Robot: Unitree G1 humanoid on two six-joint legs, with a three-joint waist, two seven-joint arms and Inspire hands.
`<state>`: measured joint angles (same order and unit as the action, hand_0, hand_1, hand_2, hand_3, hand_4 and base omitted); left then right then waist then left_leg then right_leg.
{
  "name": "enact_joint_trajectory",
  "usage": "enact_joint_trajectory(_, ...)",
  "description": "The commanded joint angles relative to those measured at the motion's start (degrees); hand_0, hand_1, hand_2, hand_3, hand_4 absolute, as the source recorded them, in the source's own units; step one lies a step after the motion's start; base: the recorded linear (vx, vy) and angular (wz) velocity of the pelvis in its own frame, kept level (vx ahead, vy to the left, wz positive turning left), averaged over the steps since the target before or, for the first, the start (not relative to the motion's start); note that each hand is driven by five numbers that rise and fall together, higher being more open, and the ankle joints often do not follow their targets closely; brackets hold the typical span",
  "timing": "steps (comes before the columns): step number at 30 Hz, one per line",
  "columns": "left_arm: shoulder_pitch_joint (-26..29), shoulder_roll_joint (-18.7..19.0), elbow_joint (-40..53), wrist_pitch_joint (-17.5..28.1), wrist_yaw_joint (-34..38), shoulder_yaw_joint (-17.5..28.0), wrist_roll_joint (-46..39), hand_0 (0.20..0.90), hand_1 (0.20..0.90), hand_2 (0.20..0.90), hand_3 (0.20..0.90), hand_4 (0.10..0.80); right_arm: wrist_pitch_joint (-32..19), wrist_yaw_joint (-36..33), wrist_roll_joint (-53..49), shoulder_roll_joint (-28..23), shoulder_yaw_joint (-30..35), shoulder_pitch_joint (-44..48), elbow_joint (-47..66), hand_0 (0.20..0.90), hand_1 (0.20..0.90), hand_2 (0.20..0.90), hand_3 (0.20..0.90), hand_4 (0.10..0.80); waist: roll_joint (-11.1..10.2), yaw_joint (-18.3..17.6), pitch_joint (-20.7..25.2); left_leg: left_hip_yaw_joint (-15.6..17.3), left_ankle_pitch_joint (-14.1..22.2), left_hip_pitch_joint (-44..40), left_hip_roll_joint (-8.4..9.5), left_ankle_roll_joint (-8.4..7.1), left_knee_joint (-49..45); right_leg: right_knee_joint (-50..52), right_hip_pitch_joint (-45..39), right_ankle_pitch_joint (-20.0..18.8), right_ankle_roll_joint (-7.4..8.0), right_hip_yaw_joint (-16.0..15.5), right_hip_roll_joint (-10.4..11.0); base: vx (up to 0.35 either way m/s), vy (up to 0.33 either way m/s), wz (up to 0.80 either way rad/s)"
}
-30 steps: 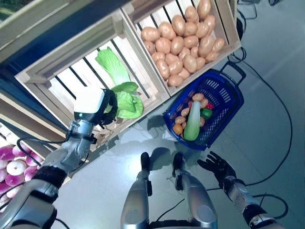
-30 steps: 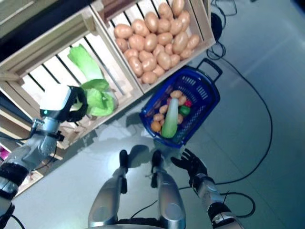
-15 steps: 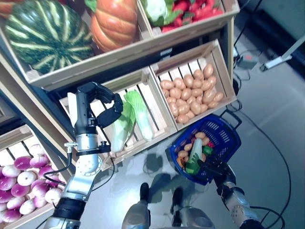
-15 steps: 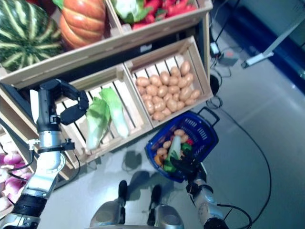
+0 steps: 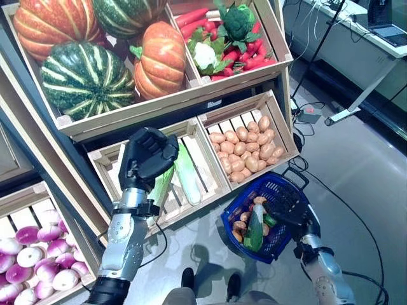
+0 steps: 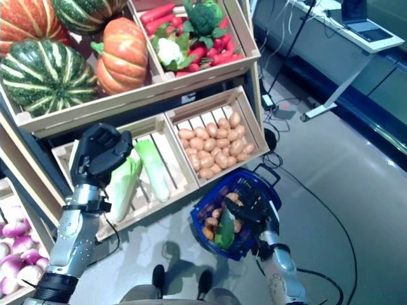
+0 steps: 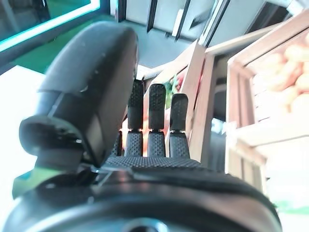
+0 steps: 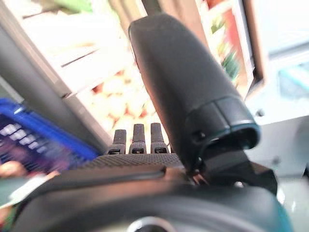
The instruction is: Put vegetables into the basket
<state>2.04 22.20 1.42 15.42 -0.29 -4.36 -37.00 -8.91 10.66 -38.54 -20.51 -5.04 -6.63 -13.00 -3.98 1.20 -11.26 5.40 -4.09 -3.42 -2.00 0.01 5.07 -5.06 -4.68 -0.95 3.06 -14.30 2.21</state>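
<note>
The blue plastic basket (image 5: pixel 250 194) stands on the floor in front of the wooden stand. In it lie a long pale green cabbage (image 5: pixel 255 227), small brown and orange round vegetables, a green pepper and something red. My left hand (image 5: pixel 149 156) is closed and empty, raised in front of the lower crate, right beside the long green cabbages (image 5: pixel 186 180) there. Its fingers (image 7: pixel 157 113) are bent in the left wrist view. My right hand (image 5: pixel 291 212) is open just over the basket's near right rim, and its fingers (image 8: pixel 137 139) are straight in the right wrist view.
The wooden stand (image 5: pixel 191 95) with slanted crates rises behind and left of the basket. A lower crate (image 5: pixel 38 254) stands at the far left. A desk with white legs (image 5: pixel 356 63) stands at the back right. Grey floor lies to the right of the basket.
The camera has tilted up, so the whole picture shifted. My left hand has come off the cabbages and risen in front of the crate. My right hand has moved from the floor side to the basket's rim.
</note>
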Motion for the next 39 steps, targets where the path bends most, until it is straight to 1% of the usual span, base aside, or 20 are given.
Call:
enact_joint_trajectory(1,4.45,1.05,3.37,2.99,-3.96,-0.95,-3.02,0.300,0.300,0.300,0.300,0.400,-1.00,7.02,0.63,-4.01,1.46,4.91,4.90,0.900,0.900,0.900,0.900,0.800,-0.58,0.03,5.91,-0.13,4.21,-1.26,-0.03,-1.26,-0.07,0.67,-0.76,-1.78,3.11,-1.00,3.89,0.051,0.008,-0.02)
enact_joint_trajectory(7,4.42,1.15,2.58,1.26,-2.98,-1.99,-0.45,0.300,0.300,0.300,0.300,0.400,1.29,7.88,0.52,-5.30,-0.52,6.70,7.13,0.900,0.900,0.900,0.900,0.800,-0.21,0.30,7.24,-0.26,4.47,-1.65,-0.04,-1.57,-0.07,0.06,-1.41,-1.77,3.29,-1.06,4.13,0.056,0.012,-0.01)
enact_joint_trajectory(8,4.06,1.54,2.63,-0.42,-2.63,-2.08,1.90,0.300,0.300,0.300,0.300,0.400,1.58,7.47,0.34,-5.40,-0.96,6.92,6.81,0.900,0.900,0.900,0.900,0.800,-0.05,0.47,7.39,-0.26,4.51,-1.65,-0.03,-1.63,-0.07,0.06,-1.44,-1.71,3.26,-1.15,4.14,0.076,0.026,0.01)
enact_joint_trajectory(9,3.46,2.13,1.85,-3.28,0.37,-2.23,7.88,0.300,0.300,0.300,0.300,0.400,2.11,6.44,0.56,-5.07,-1.23,6.81,6.31,0.900,0.900,0.900,0.900,0.800,0.13,0.62,7.52,-0.27,4.52,-1.66,-0.05,-1.72,-0.07,0.06,-1.51,-1.67,3.29,-1.24,4.15,0.081,0.033,0.01)
enact_joint_trajectory(11,2.31,3.32,0.38,-5.70,3.64,-1.94,13.71,0.900,0.900,0.900,0.900,0.800,3.03,5.76,0.19,-5.03,-0.97,5.96,6.15,0.900,0.900,0.900,0.900,0.800,0.36,0.57,7.63,-0.14,4.54,-1.76,-0.06,-1.72,-0.07,0.06,-1.53,-1.61,3.37,-1.34,4.18,0.092,0.038,0.02)
enact_joint_trajectory(12,0.25,5.21,-1.70,-7.43,7.75,-0.57,20.07,0.900,0.900,0.900,0.900,0.800,4.34,5.15,0.68,-4.98,-0.29,4.28,6.18,0.900,0.900,0.900,0.900,0.800,0.56,0.50,7.67,-0.10,4.61,-1.82,-0.02,-1.73,-0.07,0.06,-1.57,-1.39,3.38,-1.39,4.19,0.102,0.040,0.01)
enact_joint_trajectory(15,-3.14,7.43,-4.48,-8.30,11.14,2.74,27.69,0.900,0.900,0.900,0.900,0.800,6.16,4.30,1.32,-5.24,0.74,1.13,5.87,0.900,0.900,0.900,0.900,0.800,0.82,0.33,7.47,0.03,4.68,-1.67,0.14,-1.61,-0.07,0.06,-1.35,-1.04,3.25,-1.38,4.14,0.106,0.042,0.00)
enact_joint_trajectory(16,-3.67,7.74,-4.74,-8.18,11.45,3.21,28.41,0.900,0.900,0.900,0.900,0.800,6.04,4.35,1.37,-5.15,0.84,0.54,5.66,0.900,0.900,0.900,0.900,0.800,0.84,0.29,7.44,0.07,4.68,-1.65,0.15,-1.61,-0.07,0.06,-1.30,-0.99,3.24,-1.35,4.13,0.109,0.034,0.00)
enact_joint_trajectory(18,-6.15,8.85,-6.82,-9.05,15.49,5.79,31.52,0.900,0.900,0.900,0.900,0.800,5.37,3.01,2.76,-4.34,1.06,-2.60,2.76,0.900,0.900,0.900,0.900,0.800,0.89,0.00,6.80,0.39,4.67,-1.34,0.16,-1.61,-0.07,0.06,-0.90,-0.65,3.09,-1.09,3.92,0.105,0.021,0.00)
enact_joint_trajectory(20,-6.43,9.27,-7.93,-9.41,17.97,6.31,33.12,0.900,0.900,0.900,0.900,0.800,4.83,1.90,2.90,-3.62,0.73,-3.40,0.79,0.900,0.900,0.900,0.900,0.800,1.00,-0.26,6.07,0.54,4.48,-0.91,0.15,-1.60,-0.07,0.13,-0.28,-0.56,3.00,-0.87,3.82,0.028,0.003,0.00)
enact_joint_trajectory(24,-1.21,12.03,-12.18,-11.17,27.34,4.79,38.26,0.900,0.900,0.900,0.900,0.800,3.76,-2.22,0.55,-3.38,-1.38,-0.56,-5.92,0.900,0.900,0.900,0.900,0.800,2.02,-1.30,0.15,0.48,4.26,5.36,-0.11,-1.83,-4.35,3.97,6.09,0.19,2.02,0.83,3.74,-0.185,0.022,-0.10)
enact_joint_trajectory(25,-0.85,12.15,-12.45,-11.20,27.67,4.66,38.30,0.900,0.900,0.900,0.900,0.800,3.77,-2.35,0.42,-3.40,-1.43,-0.33,-6.16,0.900,0.900,0.900,0.900,0.800,2.05,-1.33,-0.04,0.46,4.30,5.76,-0.13,-1.84,-4.66,4.25,6.45,0.27,1.98,0.89,3.75,-0.314,0.022,-0.15)
enact_joint_trajectory(26,2.61,13.78,-15.02,-12.87,31.10,3.79,37.73,0.900,0.900,0.900,0.900,0.800,3.05,-3.52,0.21,-3.98,-2.70,1.48,-8.29,0.900,0.900,0.900,0.900,0.800,2.65,-1.97,-3.36,0.18,3.65,8.53,-0.31,-2.12,-6.11,5.94,8.99,0.37,1.61,1.52,3.70,-0.249,0.018,-0.07)
enact_joint_trajectory(29,5.41,15.05,-17.57,-15.25,34.80,2.96,35.70,0.900,0.900,0.900,0.900,0.800,3.61,-4.74,-0.83,-4.52,-3.75,2.55,-9.73,0.900,0.900,0.900,0.900,0.800,3.01,-2.57,-6.09,0.05,2.90,10.84,-0.33,-2.34,-6.99,7.31,11.02,0.65,1.29,2.24,3.47,-0.198,-0.004,-0.06)
enact_joint_trajectory(30,7.84,15.22,-20.30,-15.45,37.93,2.27,34.45,0.900,0.900,0.900,0.900,0.800,2.60,-5.20,-1.49,-4.95,-4.80,3.31,-11.32,0.900,0.900,0.900,0.900,0.800,3.04,-3.07,-8.42,0.08,2.44,13.16,-0.38,-2.58,-8.20,8.27,13.02,0.73,0.97,2.60,3.31,-0.240,-0.029,0.02)
enact_joint_trajectory(33,10.40,15.14,-22.59,-15.77,40.35,1.38,33.05,0.900,0.900,0.900,0.900,0.800,2.10,-5.14,-2.53,-5.46,-5.80,3.99,-12.64,0.900,0.900,0.900,0.900,0.800,2.94,-3.59,-10.62,0.06,1.95,16.01,-0.60,-2.87,-9.94,10.02,15.63,0.99,0.52,2.99,3.02,-0.165,-0.031,-0.07)
enact_joint_trajectory(35,15.53,15.23,-25.37,-16.15,42.46,-0.52,30.67,0.900,0.900,0.900,0.900,0.800,1.44,-5.94,-4.01,-5.38,-7.77,5.32,-13.39,0.900,0.900,0.900,0.900,0.800,2.53,-4.21,-13.32,-0.19,1.39,19.87,-0.81,-3.15,-12.59,13.15,19.10,1.79,-0.27,3.53,2.24,-0.224,-0.088,-0.10)
enact_joint_trajectory(37,17.71,14.74,-26.94,-15.55,43.00,-1.11,29.80,0.900,0.900,0.900,0.900,0.800,1.27,-6.31,-4.70,-5.31,-8.54,5.97,-13.85,0.900,0.900,0.900,0.900,0.800,2.31,-4.38,-14.34,-0.13,1.39,21.03,-0.96,-3.21,-13.66,14.08,20.10,2.08,-0.51,3.54,2.14,-0.150,-0.067,0.03)
enact_joint_trajectory(38,20.95,15.02,-28.41,-15.51,43.04,-1.81,28.00,0.900,0.900,0.900,0.900,0.800,0.60,-6.11,-5.44,-5.39,-9.42,6.90,-14.92,0.900,0.900,0.900,0.900,0.800,2.11,-4.54,-15.67,-0.14,1.24,22.43,-1.05,-3.51,-14.73,14.57,20.71,2.40,-0.83,3.65,1.88,-0.116,-0.058,0.02)
enact_joint_trajectory(39,22.35,14.78,-29.16,-15.34,43.19,-2.08,26.92,0.900,0.900,0.900,0.900,0.800,0.44,-5.99,-5.90,-5.25,-9.85,7.38,-15.45,0.900,0.900,0.900,0.900,0.800,1.99,-4.60,-16.19,-0.11,1.23,22.98,-1.12,-3.59,-15.14,14.75,20.97,2.58,-0.99,3.64,1.72,-0.126,-0.062,0.01)
